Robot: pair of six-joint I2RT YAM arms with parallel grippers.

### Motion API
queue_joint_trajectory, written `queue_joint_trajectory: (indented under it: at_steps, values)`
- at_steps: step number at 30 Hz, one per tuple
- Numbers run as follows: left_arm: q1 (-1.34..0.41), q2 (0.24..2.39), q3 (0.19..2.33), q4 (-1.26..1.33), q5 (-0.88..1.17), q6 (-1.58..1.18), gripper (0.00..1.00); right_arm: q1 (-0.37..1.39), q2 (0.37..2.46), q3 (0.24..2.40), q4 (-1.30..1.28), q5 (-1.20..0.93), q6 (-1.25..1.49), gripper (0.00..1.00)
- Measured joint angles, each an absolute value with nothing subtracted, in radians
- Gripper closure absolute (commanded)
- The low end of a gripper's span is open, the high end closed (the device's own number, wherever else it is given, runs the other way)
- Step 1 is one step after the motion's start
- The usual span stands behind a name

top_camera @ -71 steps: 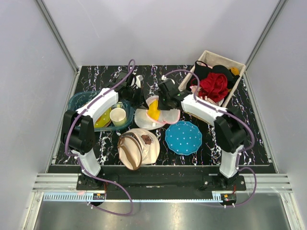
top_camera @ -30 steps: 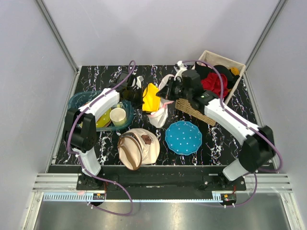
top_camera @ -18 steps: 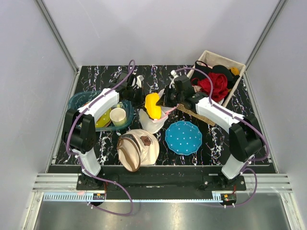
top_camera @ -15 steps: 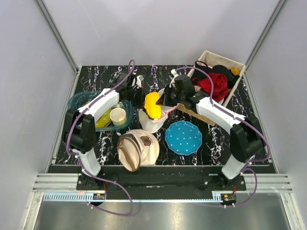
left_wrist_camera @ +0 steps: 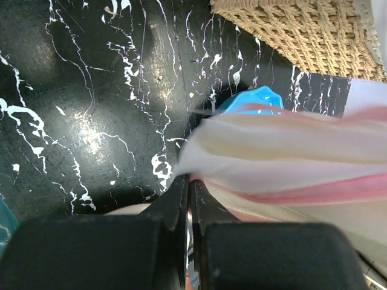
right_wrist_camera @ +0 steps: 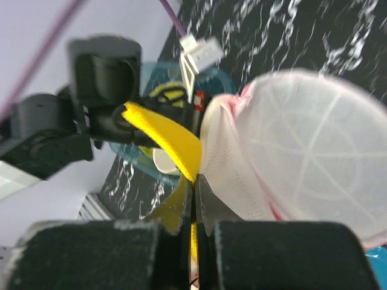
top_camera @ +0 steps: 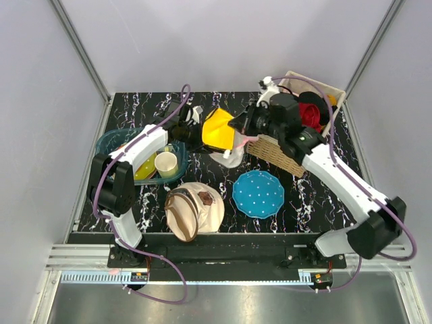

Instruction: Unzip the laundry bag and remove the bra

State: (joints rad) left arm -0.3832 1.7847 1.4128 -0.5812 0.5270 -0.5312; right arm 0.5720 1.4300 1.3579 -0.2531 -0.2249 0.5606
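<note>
Seen from the left wrist, the laundry bag (left_wrist_camera: 284, 163) is smeared with blur and runs off the edge at 3 o'clock, hiding most of the blue plate (left_wrist_camera: 251, 101). The woven basket (left_wrist_camera: 296, 30) is cropped at 1 o'clock. From above, the yellow bra (top_camera: 217, 128) covers much of the bag.

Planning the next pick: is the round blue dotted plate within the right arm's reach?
Yes, though the right gripper is shut on the yellow fabric bra; the plate lies uncovered.
</note>
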Motion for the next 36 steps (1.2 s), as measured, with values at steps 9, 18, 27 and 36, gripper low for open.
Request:
queue_joint_trajectory:
  at_steps: [9, 18, 27, 36]
  values:
    - [-0.381, 1.781, 1.413, -0.582, 0.521, -0.530, 1.00, 0.527, 1.185, 1.328, -0.205, 0.023, 0.577, 1.00]
    - [-0.351, 1.769, 1.413, -0.583, 0.515, -0.525, 1.00, 0.371, 1.147, 1.288, -0.236, 0.140, 0.580, 1.00]
    - [-0.313, 1.744, 1.498, -0.595, 0.476, -0.562, 1.00, 0.084, 1.338, 1.465, -0.291, 0.097, 0.573, 1.00]
    - [-0.276, 1.767, 1.664, -0.596, 0.472, -0.572, 1.00, -0.086, 1.444, 1.499, -0.318, 0.012, 0.633, 1.00]
